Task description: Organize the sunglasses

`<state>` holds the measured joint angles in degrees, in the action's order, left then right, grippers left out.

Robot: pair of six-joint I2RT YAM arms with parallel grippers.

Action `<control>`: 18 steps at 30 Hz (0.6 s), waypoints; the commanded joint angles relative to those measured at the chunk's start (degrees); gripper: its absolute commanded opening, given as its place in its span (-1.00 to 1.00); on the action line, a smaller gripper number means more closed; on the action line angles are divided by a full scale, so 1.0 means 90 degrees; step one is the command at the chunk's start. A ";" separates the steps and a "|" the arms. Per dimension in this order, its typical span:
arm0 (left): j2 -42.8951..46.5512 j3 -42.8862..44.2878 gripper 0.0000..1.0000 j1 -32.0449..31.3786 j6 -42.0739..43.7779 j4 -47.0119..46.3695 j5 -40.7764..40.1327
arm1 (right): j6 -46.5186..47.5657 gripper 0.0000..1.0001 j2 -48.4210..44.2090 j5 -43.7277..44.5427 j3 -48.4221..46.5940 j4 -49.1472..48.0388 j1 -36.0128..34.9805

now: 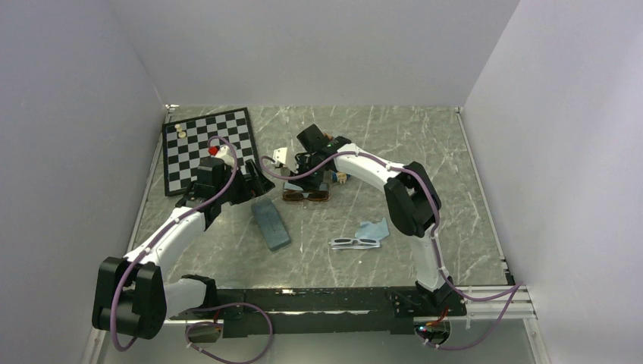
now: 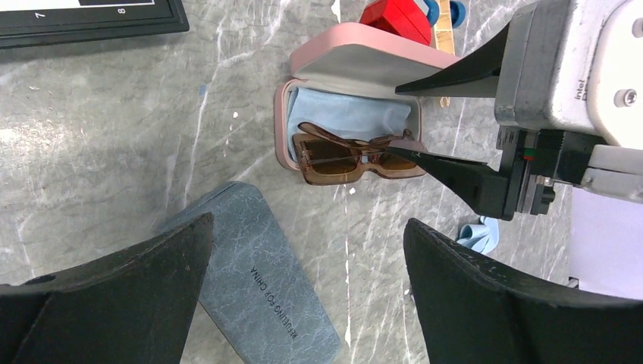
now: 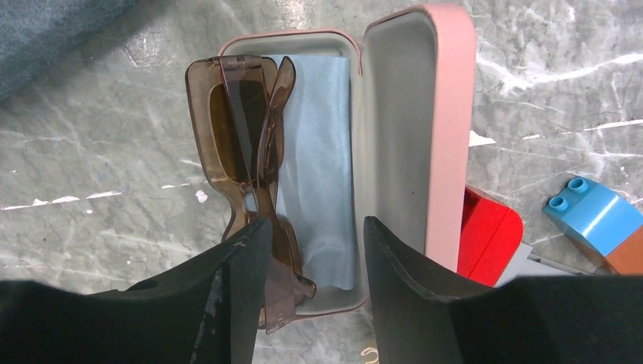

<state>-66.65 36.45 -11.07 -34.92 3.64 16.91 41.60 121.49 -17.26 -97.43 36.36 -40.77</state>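
Note:
The reddish-brown sunglasses lie folded across the front rim of the open pink case, half over the light blue cloth inside it. My right gripper is open over the case's end, its left finger against the sunglasses' end, its jaws holding nothing. The top view shows it above these sunglasses. The pale white-grey sunglasses lie on the table nearer the front. My left gripper is open and empty above the slate-blue case, left of the pink case.
A chessboard lies at the back left. A loose light blue cloth lies beside the pale sunglasses. Red and blue toy bricks sit just behind the pink case's lid. White walls close in the table on three sides.

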 commanded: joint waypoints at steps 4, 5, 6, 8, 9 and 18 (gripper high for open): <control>-0.0007 0.0213 0.99 0.0029 0.0138 -0.0307 0.0210 | -0.0082 0.05 0.0122 0.0304 -0.0136 -0.0279 -0.0069; -0.0006 0.0217 0.99 0.0029 0.0153 -0.0291 0.0194 | -0.0102 0.05 0.0158 0.0306 -0.0134 -0.0271 -0.0083; -0.0006 0.0218 0.99 0.0029 0.0150 -0.0277 0.0185 | -0.0110 0.06 0.0192 0.0327 -0.0114 -0.0270 -0.0095; -0.0018 0.0209 0.99 0.0029 0.0156 -0.0300 0.0205 | -0.0099 0.06 0.0224 0.0363 -0.0040 -0.0289 -0.0126; -0.0024 0.0208 0.99 0.0029 0.0154 -0.0313 0.0213 | -0.0089 0.06 0.0233 0.0386 0.0002 -0.0306 -0.0132; -0.0055 0.0238 0.99 0.0029 0.0143 -0.0288 0.0238 | -0.0478 0.05 -0.0140 0.0784 0.0312 -0.0945 -0.0184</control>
<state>-67.33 36.45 -11.07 -34.52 3.64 18.15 40.18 123.55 -13.91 -96.16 33.65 -41.87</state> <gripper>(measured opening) 0.993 0.524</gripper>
